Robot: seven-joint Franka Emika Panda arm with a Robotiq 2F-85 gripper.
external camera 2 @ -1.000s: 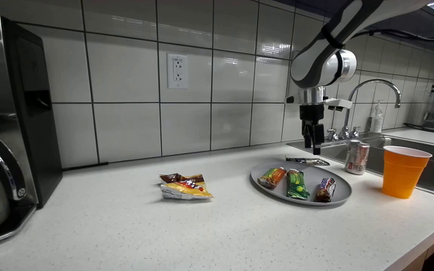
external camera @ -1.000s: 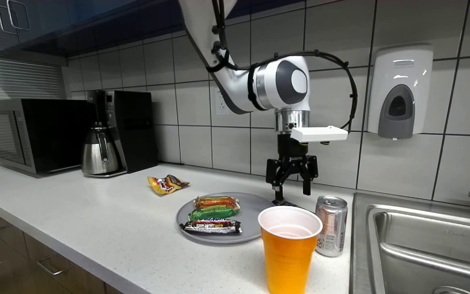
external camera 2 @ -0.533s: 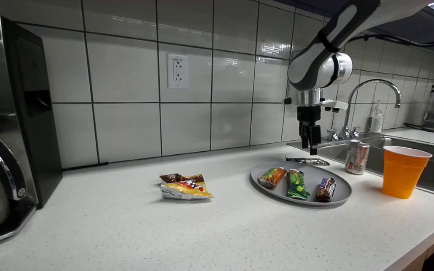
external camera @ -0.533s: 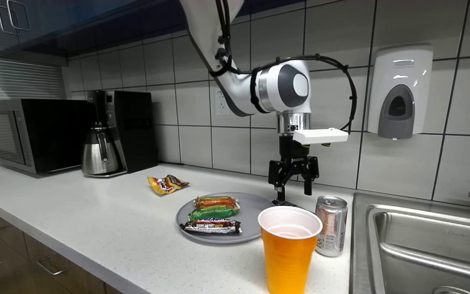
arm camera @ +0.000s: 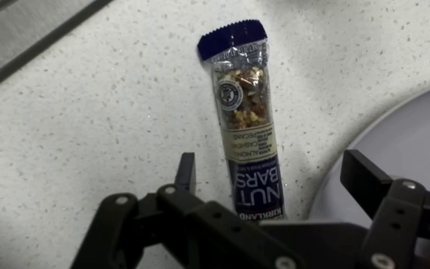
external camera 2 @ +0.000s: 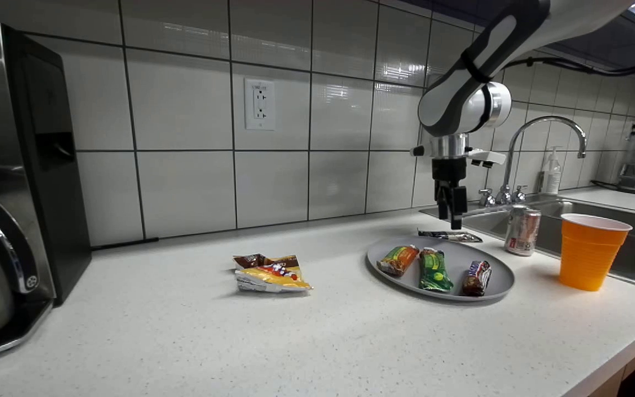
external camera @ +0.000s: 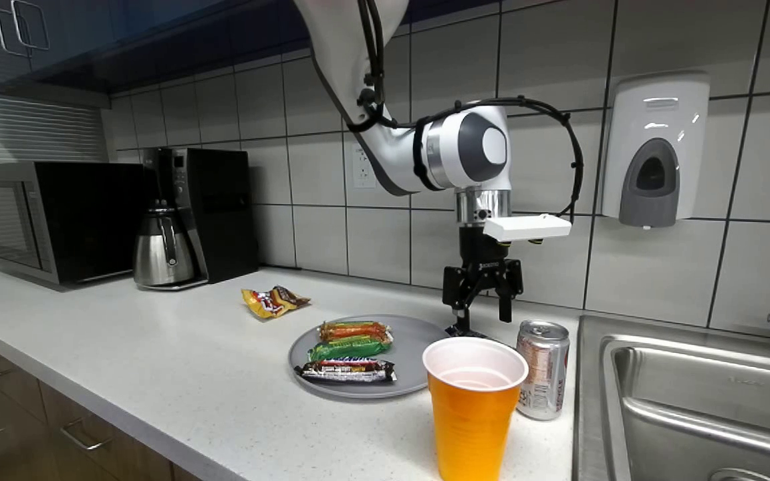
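Observation:
A nut bar (arm camera: 250,145) in a clear and dark blue wrapper lies on the counter, lengthwise in the wrist view. My gripper (arm camera: 270,166) hangs open above it, pointing down, with the bar between the two fingers and neither seen touching it. The bar's near end is hidden by the gripper body. To the right, a finger overlaps the grey plate (arm camera: 416,127). In an exterior view the gripper (external camera 2: 450,218) is over the bar (external camera 2: 452,236), behind the plate (external camera 2: 499,275). An orange-wrapped bar (external camera 2: 398,260), a green one (external camera 2: 434,270) and a dark one (external camera 2: 477,278) lie on the plate.
An orange cup (external camera: 475,414) and a silver can (external camera: 544,371) stand near the gripper, beside the sink (external camera: 706,401). A crumpled yellow and brown wrapper (external camera 2: 272,277) lies farther along the counter. The tiled wall (external camera: 385,240) rises behind; a coffee maker (external camera: 218,214) stands against it.
The arm and gripper have come down a little and shifted slightly sideways, over the nut bar. The jaws have stayed wide. Nothing on the counter or plate has moved.

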